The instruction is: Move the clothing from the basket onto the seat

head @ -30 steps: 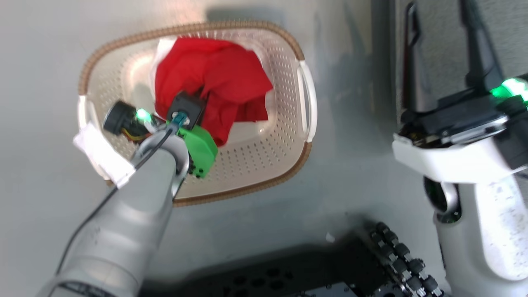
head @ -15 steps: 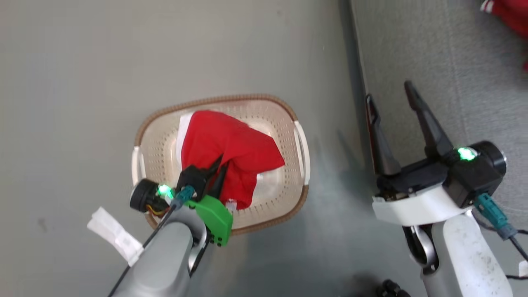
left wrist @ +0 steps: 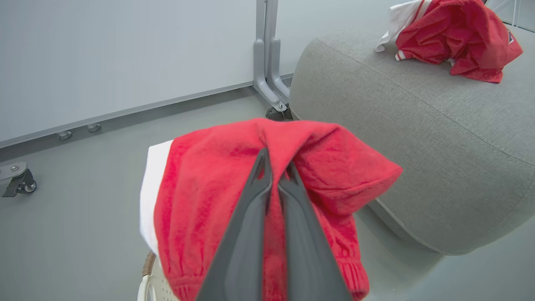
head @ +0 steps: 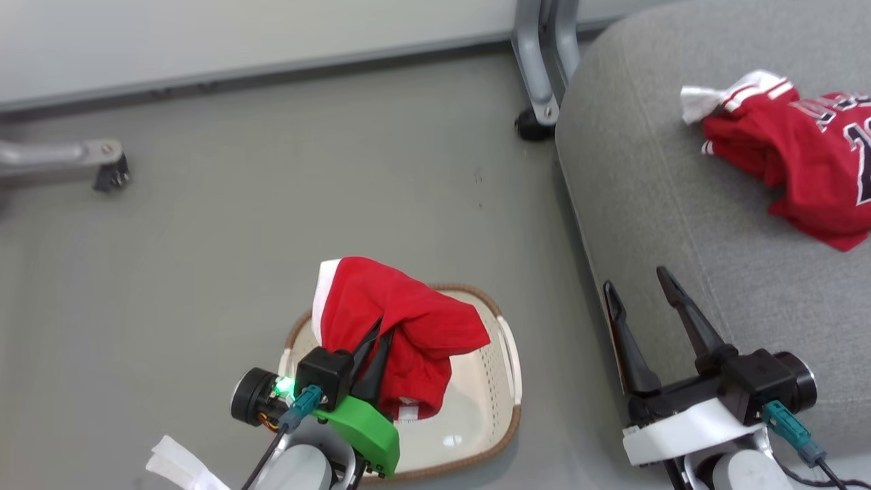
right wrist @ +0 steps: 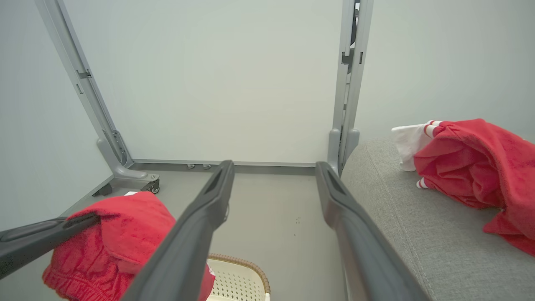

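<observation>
Left jaws clamped together — right jaws spread wide.

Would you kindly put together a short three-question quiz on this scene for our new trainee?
1. True or false: the left pincer is shut on the red garment, above the basket.
2. Fill in: the right pincer is ____ and holds nothing.
3. Where does the jersey lie? A in the basket; B on the seat; C in the right pincer.
Key: 1 true; 2 open; 3 B.
</observation>
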Controlling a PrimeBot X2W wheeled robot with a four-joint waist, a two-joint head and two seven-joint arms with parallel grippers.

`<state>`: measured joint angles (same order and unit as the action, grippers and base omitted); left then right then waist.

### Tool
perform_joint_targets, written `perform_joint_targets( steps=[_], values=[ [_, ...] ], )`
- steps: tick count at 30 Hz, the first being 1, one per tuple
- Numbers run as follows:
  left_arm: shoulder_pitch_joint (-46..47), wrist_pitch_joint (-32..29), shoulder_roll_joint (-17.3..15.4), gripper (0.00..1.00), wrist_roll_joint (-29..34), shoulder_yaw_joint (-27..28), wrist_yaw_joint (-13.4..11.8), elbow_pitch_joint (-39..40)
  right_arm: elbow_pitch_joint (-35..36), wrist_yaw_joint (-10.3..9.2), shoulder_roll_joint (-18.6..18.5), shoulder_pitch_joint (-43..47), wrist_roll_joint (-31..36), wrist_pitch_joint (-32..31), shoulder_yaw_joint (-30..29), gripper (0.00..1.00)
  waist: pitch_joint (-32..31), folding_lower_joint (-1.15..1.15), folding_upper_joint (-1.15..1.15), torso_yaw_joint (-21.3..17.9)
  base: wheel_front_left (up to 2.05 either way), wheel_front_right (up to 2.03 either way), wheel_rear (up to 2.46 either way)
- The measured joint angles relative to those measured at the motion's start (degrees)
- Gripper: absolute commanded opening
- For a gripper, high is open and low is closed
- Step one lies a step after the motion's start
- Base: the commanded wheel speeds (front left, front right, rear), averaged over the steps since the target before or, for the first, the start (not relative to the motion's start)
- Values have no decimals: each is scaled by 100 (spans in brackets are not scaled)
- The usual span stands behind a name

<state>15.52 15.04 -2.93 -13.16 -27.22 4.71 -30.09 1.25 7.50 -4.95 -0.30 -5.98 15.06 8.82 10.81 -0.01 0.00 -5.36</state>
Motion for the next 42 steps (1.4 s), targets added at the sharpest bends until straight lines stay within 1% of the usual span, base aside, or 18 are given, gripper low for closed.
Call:
perform_joint_targets(
  steps=[8, 15, 22, 25, 26, 34, 41, 42],
  values=[
    [-338, 0, 7, 0, -22, 82, -27, 894, -88, 0, 37, 272, -79, 0, 31, 100, -885, 0, 0, 93, 0, 0, 0],
    [-482, 0, 7, 0, -47, 29, -54, 1417, -98, 0, 7, 365, -120, 0, 157, 100, -1279, 0, 0, 136, 0, 0, 0],
    [-520, 1, 8, 0, -138, -127, -67, 1739, -134, 0, -74, 432, -207, 0, 334, 100, -1340, 0, 0, 115, 0, 0, 0],
    [-519, 0, 8, 0, -371, -216, -66, 1926, -212, 0, -103, 420, -207, 0, 486, 100, -1319, 0, 0, 124, 0, 0, 0],
    [-511, 1, 8, 0, -457, -282, -66, 2052, -286, -1, -114, 353, -185, 0, 581, 100, -1305, 0, 0, 133, 0, 0, 0],
    [-322, -13, 9, 0, -499, -708, -66, 2303, -511, 0, -163, -121, -73, 0, 1157, 100, -1222, 0, 0, 181, 0, 0, 0],
    [-188, -175, 8, 0, -517, -950, -59, 2575, -616, 0, -137, -376, -44, 0, 1229, 100, -1140, 0, 0, 251, 0, 0, 0],
    [-183, -202, 9, 0, -517, -971, -59, 2606, -626, 0, -137, -383, -44, 0, 1237, 93, -1133, 0, 0, 261, 0, 0, 0]
  ],
)
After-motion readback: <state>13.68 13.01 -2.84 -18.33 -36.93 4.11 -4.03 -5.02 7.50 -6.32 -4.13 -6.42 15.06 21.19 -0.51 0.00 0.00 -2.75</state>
